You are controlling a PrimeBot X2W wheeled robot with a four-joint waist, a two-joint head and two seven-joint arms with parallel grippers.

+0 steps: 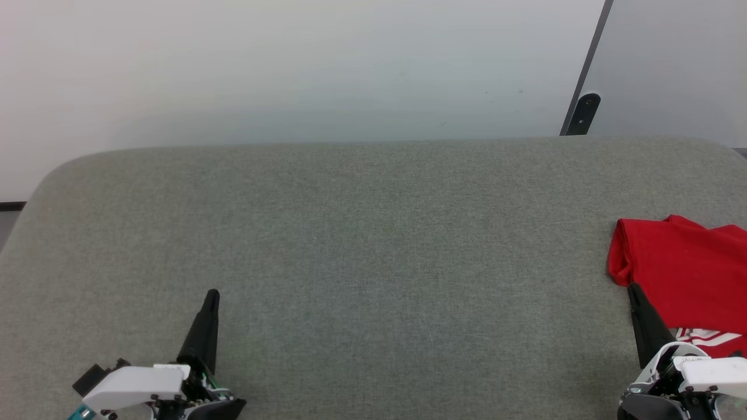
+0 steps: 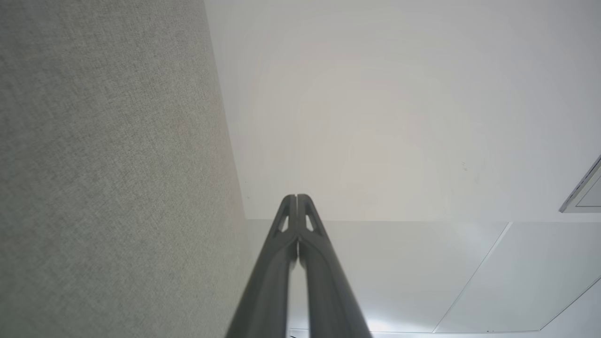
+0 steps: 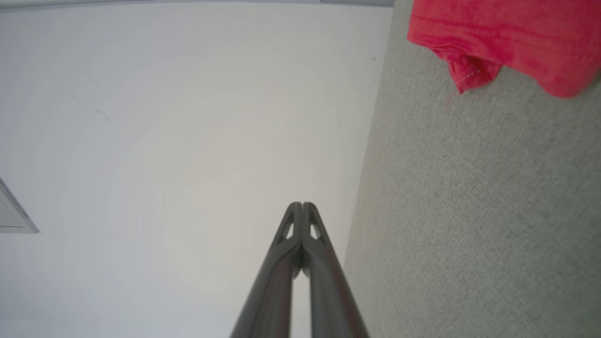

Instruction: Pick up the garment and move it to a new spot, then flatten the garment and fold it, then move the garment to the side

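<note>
No legible text on the grey desk point(image 1: 373, 233).
White striped marks at the near edge of the red garment point(image 1: 683, 268) form no readable letters; a tiny dark print on the white housing of the right gripper point(image 1: 632, 288) is too small to make out.

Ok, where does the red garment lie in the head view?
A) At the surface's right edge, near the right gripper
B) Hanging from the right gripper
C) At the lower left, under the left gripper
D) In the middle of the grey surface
A: the garment lies folded at the right edge of the grey surface, close to the shut right gripper, which holds nothing.
</note>
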